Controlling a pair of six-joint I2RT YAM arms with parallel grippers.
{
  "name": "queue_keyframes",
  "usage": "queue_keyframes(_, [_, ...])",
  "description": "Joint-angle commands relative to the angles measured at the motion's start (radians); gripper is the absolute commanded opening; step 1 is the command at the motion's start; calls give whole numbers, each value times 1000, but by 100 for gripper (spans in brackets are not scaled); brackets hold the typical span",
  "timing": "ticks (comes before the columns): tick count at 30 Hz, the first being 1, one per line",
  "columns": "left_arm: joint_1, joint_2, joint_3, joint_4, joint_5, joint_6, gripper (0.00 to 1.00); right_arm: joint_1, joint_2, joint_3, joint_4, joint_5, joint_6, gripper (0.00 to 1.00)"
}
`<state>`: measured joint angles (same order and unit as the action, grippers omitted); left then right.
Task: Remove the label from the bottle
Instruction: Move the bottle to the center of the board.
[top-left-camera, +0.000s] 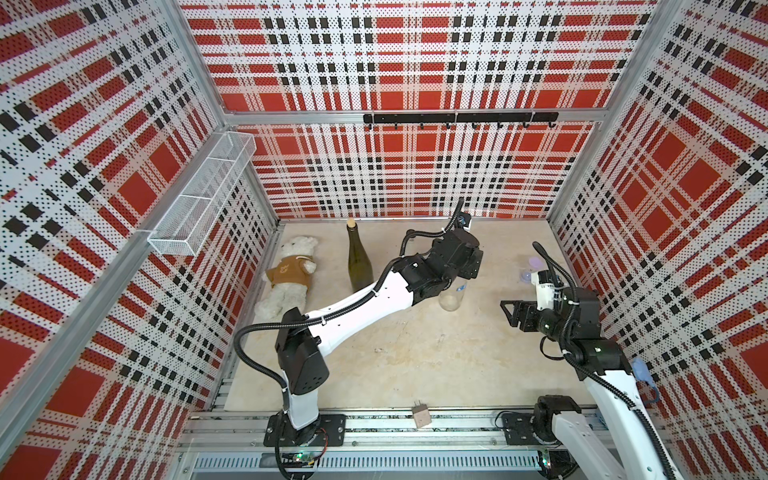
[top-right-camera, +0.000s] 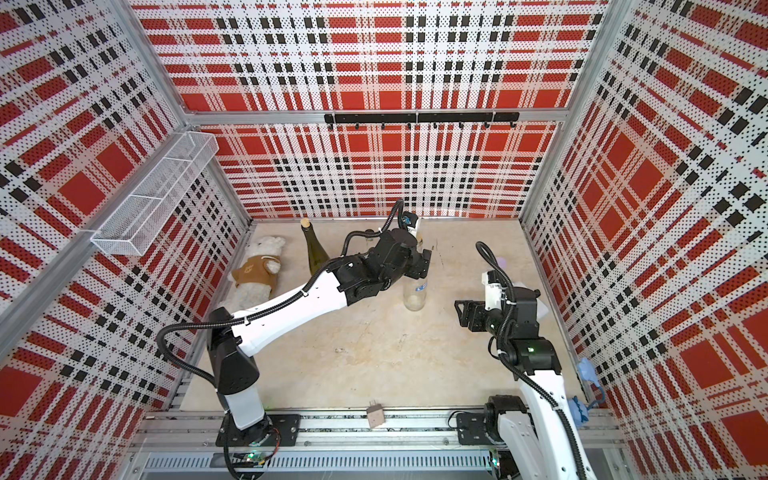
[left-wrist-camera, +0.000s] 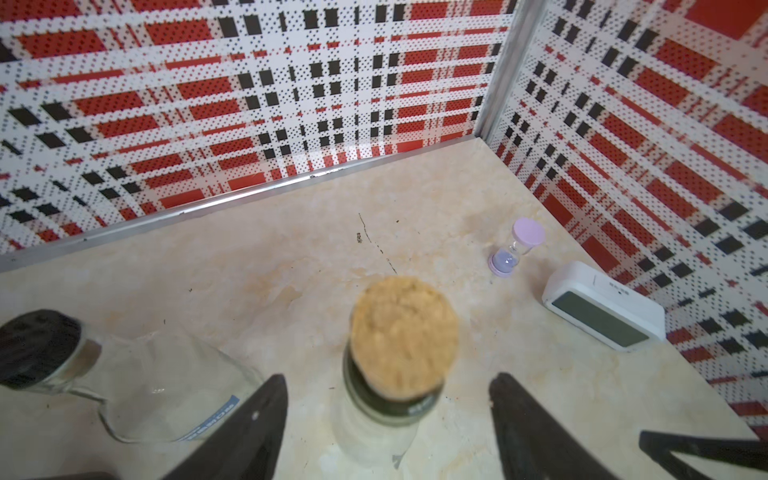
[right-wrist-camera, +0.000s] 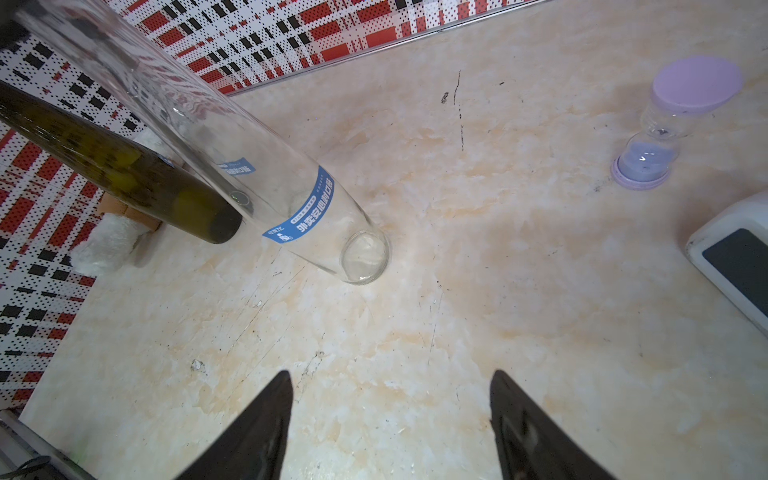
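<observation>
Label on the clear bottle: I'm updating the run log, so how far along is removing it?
Done: nothing visible; the blue label wraps the clear bottle, which stands on the table. In hand: the left end effector is open astride the cork, gripping nothing; the right end effector is open, empty. Left: hold the bottle and peel the label off.

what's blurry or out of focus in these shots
Left wrist view: the cork close to the lens is badly blurred, the hourglass farther off crisp; right wrist view: the blue label is sharp; both top views look sharp throughout.
</observation>
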<state>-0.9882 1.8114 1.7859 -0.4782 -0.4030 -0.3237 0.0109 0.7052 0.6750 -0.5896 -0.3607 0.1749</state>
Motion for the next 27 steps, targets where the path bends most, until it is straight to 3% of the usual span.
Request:
queue_keyframes(1, [-3,-73,-56,66,91,62,87,-2,-19,26,7,9,-16,77])
queue_keyframes(5, [16,-145,-151,136,253,143,100,-1,-19,31,2,3,-16,78])
queue_keyframes(12, [120,-233,-274,204,509,235,100,21,8,49,-6,-13,-17,93])
queue_keyframes(20, [182,-238,-303,238,584,271,100,178,52,56,30,92,13,93])
queue_keyframes(27, [189,-191,-285,258,656,276,94,193,66,41,81,80,47,89])
